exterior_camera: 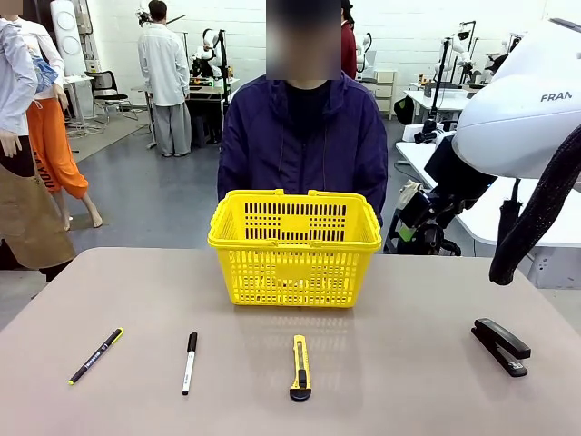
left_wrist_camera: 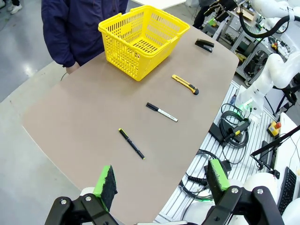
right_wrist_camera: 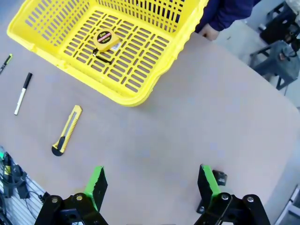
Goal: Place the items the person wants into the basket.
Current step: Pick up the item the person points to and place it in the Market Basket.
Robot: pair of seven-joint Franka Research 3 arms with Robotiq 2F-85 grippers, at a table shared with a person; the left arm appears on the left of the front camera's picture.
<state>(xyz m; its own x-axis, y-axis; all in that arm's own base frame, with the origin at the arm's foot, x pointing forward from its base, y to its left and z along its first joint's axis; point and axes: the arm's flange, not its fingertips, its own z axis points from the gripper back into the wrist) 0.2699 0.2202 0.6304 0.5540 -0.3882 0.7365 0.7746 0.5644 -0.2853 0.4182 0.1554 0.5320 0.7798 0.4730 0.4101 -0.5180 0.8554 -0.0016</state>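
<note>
Left gripper (left_wrist_camera: 161, 180): you see its two green pads spread wide with nothing between them, high over the near edge of the table (left_wrist_camera: 93, 117).
Right gripper (right_wrist_camera: 152, 185): its jaws also stand wide apart and empty, above the table, with the stapler showing behind its right finger.
Baskets: one. The yellow basket (exterior_camera: 295, 243) stands well ahead of both grippers, just in front of the person (exterior_camera: 304, 136).
Tape measures: one. You find the tape measure (right_wrist_camera: 106, 40) lying flat on the basket's floor, far ahead of the right gripper.
Utility knives: one. The utility knife (right_wrist_camera: 66, 137) lies on the table between the right gripper and the basket, off to one side, touching neither.
Markers: one. The marker (left_wrist_camera: 161, 112) lies ahead of the left gripper, between the pen and the knife, apart from both.
Pens: one. The black pen (left_wrist_camera: 131, 144) is the item nearest the left gripper, straight ahead of it.
Staplers: one. The stapler (left_wrist_camera: 204, 45) is the farthest from the left gripper, past the knife.
People at your table: one, standing behind the basket.
</note>
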